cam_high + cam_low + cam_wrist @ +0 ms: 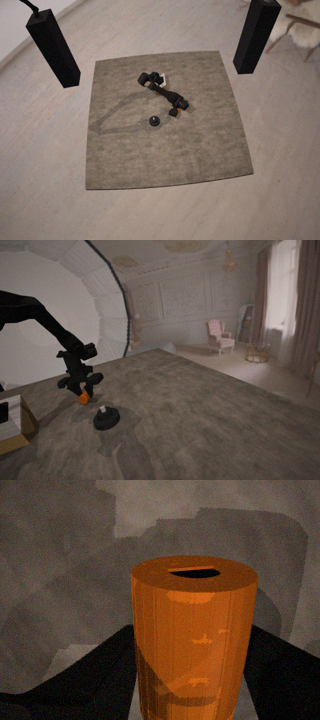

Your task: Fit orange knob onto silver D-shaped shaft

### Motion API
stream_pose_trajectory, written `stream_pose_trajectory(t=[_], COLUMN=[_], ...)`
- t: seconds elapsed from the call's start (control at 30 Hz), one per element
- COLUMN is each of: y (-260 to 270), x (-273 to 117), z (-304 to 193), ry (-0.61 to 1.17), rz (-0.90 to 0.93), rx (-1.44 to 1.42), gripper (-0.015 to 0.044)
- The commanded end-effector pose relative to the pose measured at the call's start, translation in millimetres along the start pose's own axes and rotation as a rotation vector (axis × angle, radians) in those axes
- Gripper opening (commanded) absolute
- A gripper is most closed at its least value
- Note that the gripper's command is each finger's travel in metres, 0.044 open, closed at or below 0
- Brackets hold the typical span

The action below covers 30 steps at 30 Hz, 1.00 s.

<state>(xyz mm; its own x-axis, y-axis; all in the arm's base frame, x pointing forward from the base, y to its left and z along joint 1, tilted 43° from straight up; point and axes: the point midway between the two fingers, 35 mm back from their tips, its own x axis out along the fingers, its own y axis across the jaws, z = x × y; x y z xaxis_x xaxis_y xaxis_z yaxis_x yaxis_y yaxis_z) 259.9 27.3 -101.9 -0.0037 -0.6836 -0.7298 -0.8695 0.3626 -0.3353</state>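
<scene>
So the gripper (176, 110) (85, 394) (188, 635) has its jaws pinching the orange knob (178, 110) (84, 398) (195, 635) by its sides. The knob's lying on its side rather than standing up, and the wrist cam gets a nice look at the D-shaped hole in its end face. Can't tell if it's touching the desk (165, 160) (196, 405). Near it, apart from the gripper, is the round black pedestal (154, 121) (106, 418) with the silver shaft (154, 118) (102, 408) sticking up bare. In the top view, the pedestal's closer to the desk's left edge than its right, and the knob's between it and the right edge. The black arm (165, 92) (51, 325) reaches in from its mount, nearer the far edge than the bottom corners.
</scene>
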Motion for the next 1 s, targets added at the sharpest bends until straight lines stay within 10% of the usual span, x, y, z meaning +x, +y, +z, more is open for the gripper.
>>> stream_pose_trajectory(t=[0.0,0.97], y=[-2.0,-2.1], x=[-9.2,-9.5], z=[2.1,2.1], ry=[-0.007,-0.007], rz=[-0.001,0.001], rx=[0.007,0.653], gripper=[0.0179,0.0179])
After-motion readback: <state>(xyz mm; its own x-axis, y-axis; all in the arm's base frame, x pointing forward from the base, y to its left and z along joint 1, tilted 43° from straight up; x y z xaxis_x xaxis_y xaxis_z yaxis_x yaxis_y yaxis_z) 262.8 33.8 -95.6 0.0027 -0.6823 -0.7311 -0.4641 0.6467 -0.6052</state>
